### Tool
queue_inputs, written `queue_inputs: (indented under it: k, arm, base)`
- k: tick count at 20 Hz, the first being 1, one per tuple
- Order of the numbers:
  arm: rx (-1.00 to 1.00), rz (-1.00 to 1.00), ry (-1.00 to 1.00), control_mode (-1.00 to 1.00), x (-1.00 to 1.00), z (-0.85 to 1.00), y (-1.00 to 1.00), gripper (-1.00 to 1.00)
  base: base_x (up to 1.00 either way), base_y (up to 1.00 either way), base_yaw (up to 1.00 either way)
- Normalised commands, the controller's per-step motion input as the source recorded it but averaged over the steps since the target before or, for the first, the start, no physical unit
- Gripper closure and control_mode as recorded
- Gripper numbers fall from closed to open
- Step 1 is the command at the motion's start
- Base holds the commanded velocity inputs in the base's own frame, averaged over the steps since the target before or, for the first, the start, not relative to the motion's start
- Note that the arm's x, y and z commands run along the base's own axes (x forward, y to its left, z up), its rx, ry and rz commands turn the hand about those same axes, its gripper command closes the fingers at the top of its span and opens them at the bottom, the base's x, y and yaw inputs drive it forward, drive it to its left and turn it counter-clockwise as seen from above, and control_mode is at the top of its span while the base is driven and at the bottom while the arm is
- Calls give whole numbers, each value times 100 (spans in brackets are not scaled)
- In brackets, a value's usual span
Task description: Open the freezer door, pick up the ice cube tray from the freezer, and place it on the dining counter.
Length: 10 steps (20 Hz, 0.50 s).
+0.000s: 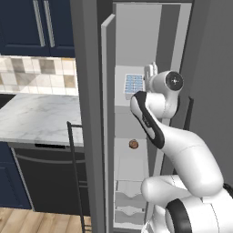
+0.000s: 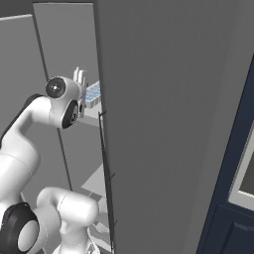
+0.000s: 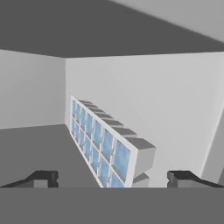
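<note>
The freezer door [image 1: 91,136] stands swung open toward me, its black bar handle [image 1: 75,173] on the outer face. Inside the pale freezer [image 1: 136,41] the ice cube tray [image 1: 134,85] lies on an upper shelf, white with a grid of light-blue cubes. My gripper [image 1: 151,70] reaches into that shelf space just right of and above the tray. In the hand view the tray [image 3: 105,144] lies straight ahead, its near end between the two spread fingertips [image 3: 43,178]. The gripper [image 3: 111,179] is open and holds nothing. From the right, the gripper [image 2: 79,75] sits beside the tray [image 2: 93,93]. The dining counter is out of view.
A small round brown item [image 1: 133,144] sits on a lower shelf, above clear drawers [image 1: 129,200]. The wide grey fridge door [image 2: 173,124] stands close on the right. To the left are a marble worktop [image 1: 36,118], navy cabinets [image 1: 41,22] and a dark appliance front [image 1: 45,182].
</note>
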Motion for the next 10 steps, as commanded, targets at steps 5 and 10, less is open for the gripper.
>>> queue_inputs:
  k: [5, 10]
  arm:
    - [0, 0, 0, -100, 7, -22, 0, -100]
    - [0, 0, 0, -100, 13, -12, 0, -100]
  base:
    - [0, 0, 0]
    - [0, 0, 0]
